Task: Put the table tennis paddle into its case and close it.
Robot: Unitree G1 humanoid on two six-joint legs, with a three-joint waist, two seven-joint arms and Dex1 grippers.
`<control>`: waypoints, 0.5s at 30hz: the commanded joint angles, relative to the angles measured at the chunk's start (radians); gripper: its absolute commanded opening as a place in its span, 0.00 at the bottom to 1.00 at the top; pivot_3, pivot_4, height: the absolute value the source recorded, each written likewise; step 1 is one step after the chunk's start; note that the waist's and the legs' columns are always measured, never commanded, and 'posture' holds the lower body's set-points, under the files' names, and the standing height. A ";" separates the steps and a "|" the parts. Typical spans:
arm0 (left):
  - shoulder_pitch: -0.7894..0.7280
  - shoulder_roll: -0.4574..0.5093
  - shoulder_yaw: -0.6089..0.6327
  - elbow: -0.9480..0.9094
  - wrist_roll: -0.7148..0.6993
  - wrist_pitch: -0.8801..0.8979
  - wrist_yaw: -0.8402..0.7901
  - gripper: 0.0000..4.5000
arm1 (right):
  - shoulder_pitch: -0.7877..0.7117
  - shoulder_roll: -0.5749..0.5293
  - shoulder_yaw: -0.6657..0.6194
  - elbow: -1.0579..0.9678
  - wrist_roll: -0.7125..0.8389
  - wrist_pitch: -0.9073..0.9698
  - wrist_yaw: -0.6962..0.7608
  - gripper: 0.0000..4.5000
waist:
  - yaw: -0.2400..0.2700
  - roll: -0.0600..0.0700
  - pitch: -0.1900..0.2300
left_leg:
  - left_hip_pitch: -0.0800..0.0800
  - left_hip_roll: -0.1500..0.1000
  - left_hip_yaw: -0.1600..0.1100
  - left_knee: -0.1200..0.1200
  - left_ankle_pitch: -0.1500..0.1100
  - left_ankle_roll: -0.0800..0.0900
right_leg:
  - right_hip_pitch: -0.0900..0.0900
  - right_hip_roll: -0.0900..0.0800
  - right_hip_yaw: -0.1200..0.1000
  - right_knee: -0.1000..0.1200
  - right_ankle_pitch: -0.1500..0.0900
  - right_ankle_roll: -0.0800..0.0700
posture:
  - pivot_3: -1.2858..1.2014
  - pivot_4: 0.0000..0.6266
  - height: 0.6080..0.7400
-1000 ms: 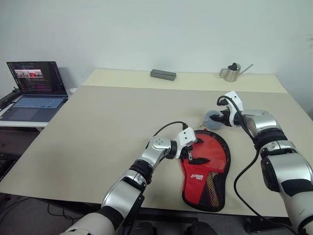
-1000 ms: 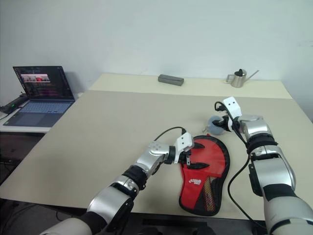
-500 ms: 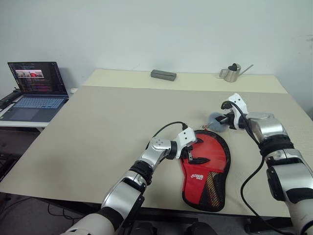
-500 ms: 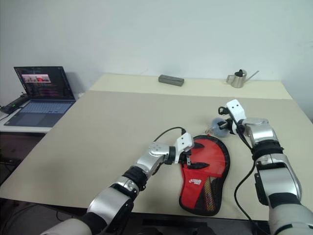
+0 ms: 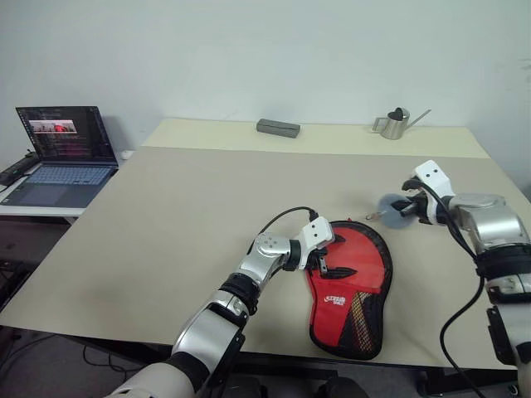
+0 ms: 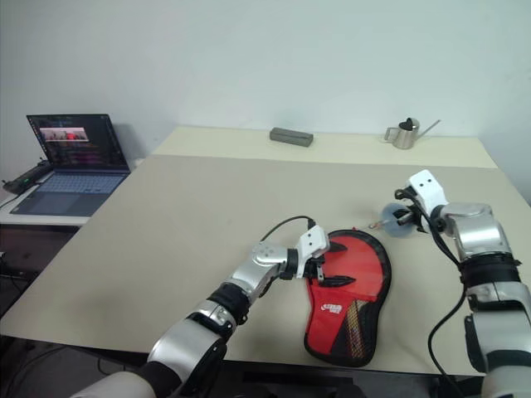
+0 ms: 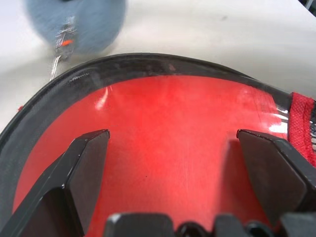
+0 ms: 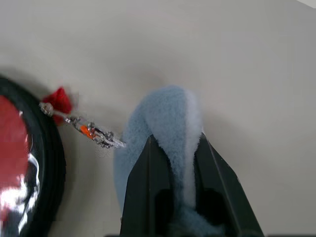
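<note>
Lying flat near the front edge of the worktop [image 5: 166, 215] was the case [image 5: 349, 286], red on top with a black rim, its round end pointing away from the robot and its narrow mesh end toward the front edge. The left gripper [image 5: 328, 264] rested over the round red part of the case, and its two black fingers [image 7: 84, 163] were spread wide apart with nothing between them. Inside the black rim a smooth, shiny red face showed, but I could not tell whether that was the paddle or just the case. The right gripper [image 6: 398, 217] was off to the right of the case, above the worktop, and its fingers [image 8: 158, 173] were pinching a fluffy blue-grey pom-pom [image 8: 160, 123]. A small chain [image 8: 81, 129] ran from the pom-pom to a red tab [image 8: 58, 98] at the case's rim. At the far edge of the worktop sat a grey block [image 5: 277, 126] and a little metal can [image 5: 392, 124]. A laptop [image 5: 58, 153] stood open on a side table to the left.
</note>
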State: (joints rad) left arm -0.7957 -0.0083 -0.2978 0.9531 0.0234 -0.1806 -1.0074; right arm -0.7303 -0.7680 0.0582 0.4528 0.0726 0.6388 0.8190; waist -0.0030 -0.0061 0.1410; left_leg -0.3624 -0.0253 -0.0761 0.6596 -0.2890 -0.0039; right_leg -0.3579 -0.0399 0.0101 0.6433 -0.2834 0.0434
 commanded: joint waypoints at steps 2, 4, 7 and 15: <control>0.104 0.038 -0.068 0.139 0.102 0.064 0.024 1.00 | 0.059 -0.084 -0.051 -0.145 0.026 0.057 0.039 0.01 | 0.000 0.000 0.000 | 0.000 0.000 0.000 0.000 0.000 0.000 | 0.000 0.000 0.000 0.000 0.000 0.000 | 0.52 0.24 1.00; 0.103 0.038 -0.069 0.140 0.102 0.064 0.024 1.00 | 0.090 -0.108 -0.061 -0.192 0.040 0.083 0.050 0.01 | 0.000 0.000 0.000 | 0.000 0.000 0.000 0.000 0.000 0.000 | 0.000 0.000 0.000 0.000 0.000 0.000 | 0.52 0.24 1.00; 0.102 0.036 -0.070 0.142 0.103 0.063 0.026 1.00 | 0.157 -0.150 -0.080 -0.301 0.076 0.138 0.085 0.01 | 0.000 0.000 0.000 | 0.000 0.000 0.000 0.000 0.000 0.000 | 0.000 0.000 0.000 0.000 0.000 0.000 | 0.52 0.24 1.00; 0.104 0.032 -0.070 0.141 0.099 0.062 0.026 1.00 | 0.340 -0.235 -0.158 -0.607 0.195 0.295 0.131 0.01 | 0.001 -0.001 0.000 | 0.000 0.000 -0.001 0.000 0.000 -0.001 | 0.000 0.000 -0.001 -0.002 -0.001 0.001 | 0.52 0.24 1.00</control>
State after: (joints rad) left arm -0.7940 -0.0112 -0.3017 0.9531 0.0234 -0.1811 -1.0006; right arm -0.3938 -0.9733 -0.0462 -0.0877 0.2402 0.9070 0.9379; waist -0.0017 -0.0069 0.1414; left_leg -0.3628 -0.0251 -0.0774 0.6592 -0.2895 -0.0048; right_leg -0.3584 -0.0404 0.0084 0.6409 -0.2844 0.0454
